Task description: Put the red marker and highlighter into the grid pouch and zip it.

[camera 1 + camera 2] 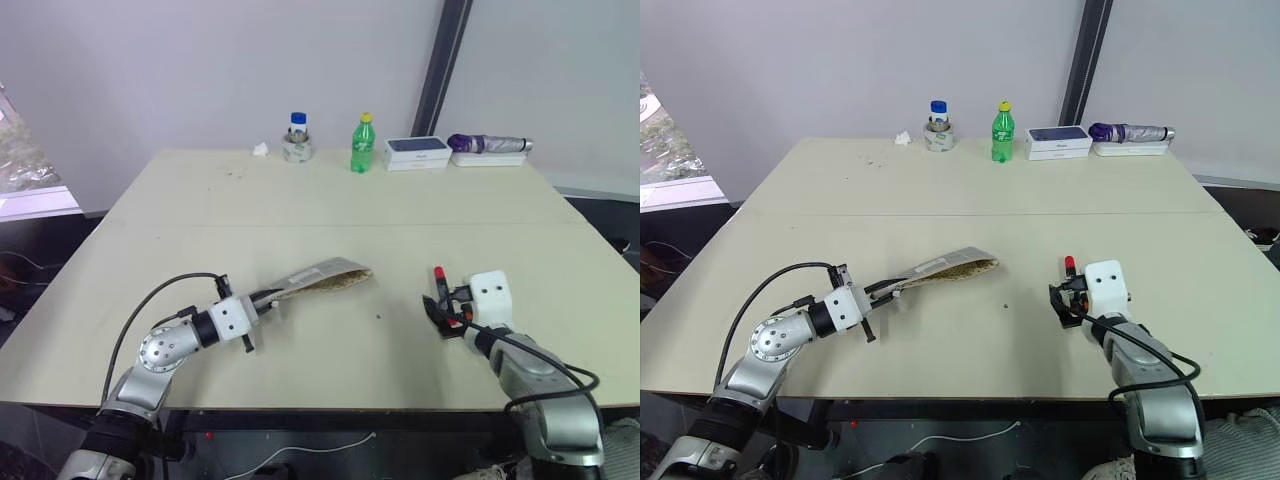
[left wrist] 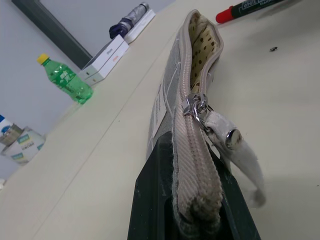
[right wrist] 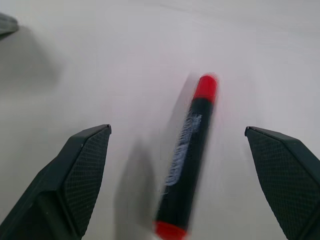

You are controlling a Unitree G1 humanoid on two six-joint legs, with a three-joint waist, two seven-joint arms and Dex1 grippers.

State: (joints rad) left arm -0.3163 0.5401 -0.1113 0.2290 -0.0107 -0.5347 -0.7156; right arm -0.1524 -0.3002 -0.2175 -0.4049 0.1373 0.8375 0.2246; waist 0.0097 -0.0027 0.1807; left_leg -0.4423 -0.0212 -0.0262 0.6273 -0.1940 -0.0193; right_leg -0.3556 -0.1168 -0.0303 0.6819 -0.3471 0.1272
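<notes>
My left gripper (image 1: 266, 296) is shut on one end of the grid pouch (image 1: 322, 277) and holds it slanted above the table. The pouch's zipper is open and its dotted lining (image 2: 202, 45) shows at the mouth, which faces right. On the table to the right lies the red marker (image 3: 186, 150), red at both ends with a black middle. My right gripper (image 1: 444, 314) stands open over the marker, one finger on each side and apart from it. The marker's far tip (image 1: 439, 274) sticks out beyond the gripper. The highlighter is out of view.
Along the table's far edge stand a green bottle (image 1: 362, 146), a jar with a blue lid (image 1: 297, 138), a white box (image 1: 417, 151), a folded purple umbrella (image 1: 490, 144) and a crumpled tissue (image 1: 260, 149). The tabletop (image 1: 330, 205) between them and the pouch is bare.
</notes>
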